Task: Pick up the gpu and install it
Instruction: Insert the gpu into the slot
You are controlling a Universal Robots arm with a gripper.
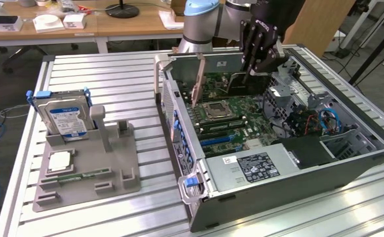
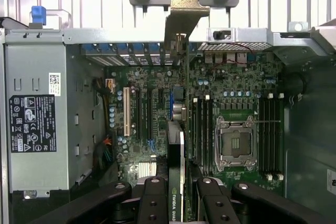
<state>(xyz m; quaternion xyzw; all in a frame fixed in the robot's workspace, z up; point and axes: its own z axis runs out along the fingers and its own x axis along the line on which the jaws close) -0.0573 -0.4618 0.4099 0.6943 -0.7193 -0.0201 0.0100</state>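
Note:
The gpu [image 1: 221,81] is a thin black card standing on edge inside the open computer case [image 1: 199,197], over the back part of the motherboard [image 1: 241,123]. Its metal end bracket [image 1: 197,84] points down along the case's rear wall. My gripper [image 1: 254,66] is shut on the card's top edge from above. In the wrist view the gpu [image 2: 176,166] shows edge-on between my two black fingers [image 2: 155,200], with the gripper [image 2: 178,195] closed on it and the bracket [image 2: 184,17] at the card's far end. Whether the card touches a slot, I cannot tell.
A grey fixture [image 1: 113,163] at the exterior view's left holds a blue-labelled hard drive [image 1: 63,118], a processor chip [image 1: 60,160] and a green memory stick [image 1: 83,174]. Inside the case are the processor socket [image 1: 217,109], power supply [image 1: 258,165] and cables [image 1: 310,121].

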